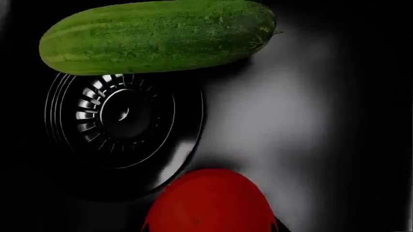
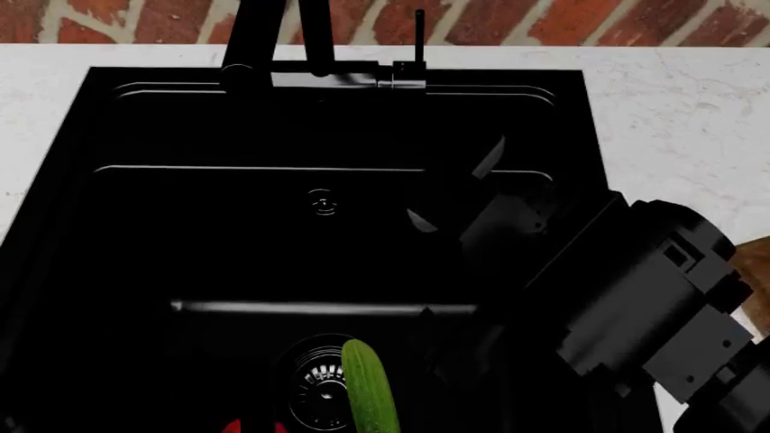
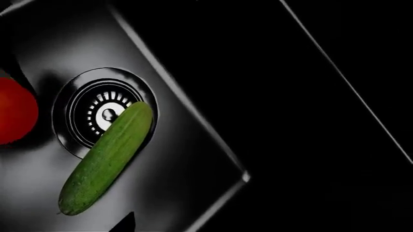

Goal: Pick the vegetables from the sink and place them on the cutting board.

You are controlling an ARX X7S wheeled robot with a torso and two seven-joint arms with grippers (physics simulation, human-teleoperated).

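The red tomato (image 1: 210,203) sits between the fingers of my left gripper (image 1: 212,227), whose dark tips hug both its sides beside the round metal drain (image 1: 123,116). It also shows in the right wrist view (image 3: 14,111) and as a red sliver in the head view (image 2: 241,426). The green cucumber (image 2: 371,388) lies on the sink (image 2: 144,225) floor, one end over the drain; it also shows in both wrist views (image 1: 158,36) (image 3: 106,157). My right gripper (image 2: 452,189) hangs open and empty over the basin's right side. A brown sliver of cutting board (image 2: 760,298) peeks out behind the right arm.
The black faucet (image 2: 270,36) stands at the sink's back rim. White countertop (image 2: 673,117) surrounds the basin, with a brick wall behind. My right arm (image 2: 637,307) covers the sink's right edge. One right fingertip (image 3: 125,223) shows in the right wrist view.
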